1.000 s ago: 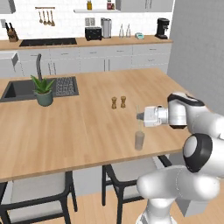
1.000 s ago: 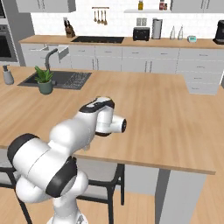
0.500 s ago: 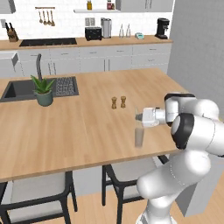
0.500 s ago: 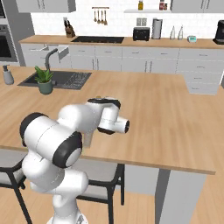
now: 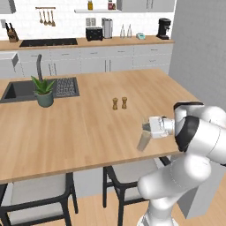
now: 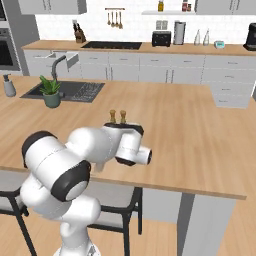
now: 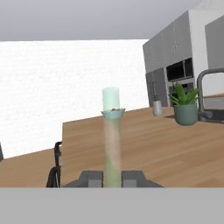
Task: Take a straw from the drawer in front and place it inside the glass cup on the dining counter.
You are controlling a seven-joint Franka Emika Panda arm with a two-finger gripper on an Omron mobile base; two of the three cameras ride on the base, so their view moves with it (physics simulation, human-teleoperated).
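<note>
The gripper (image 5: 145, 127) is seen held level over the near right edge of the dining counter (image 5: 88, 128), its jaws clenched on the straw (image 7: 112, 144), which in the hand view runs straight out from between the finger tips. The glass cup (image 5: 144, 140) leans at a slant just under the gripper, near the edge; whether the straw reaches into it cannot be told. Two brown shakers (image 5: 119, 103) stand farther in on the counter, and a potted plant (image 5: 44, 91) sits beside the sink (image 5: 26, 89).
</note>
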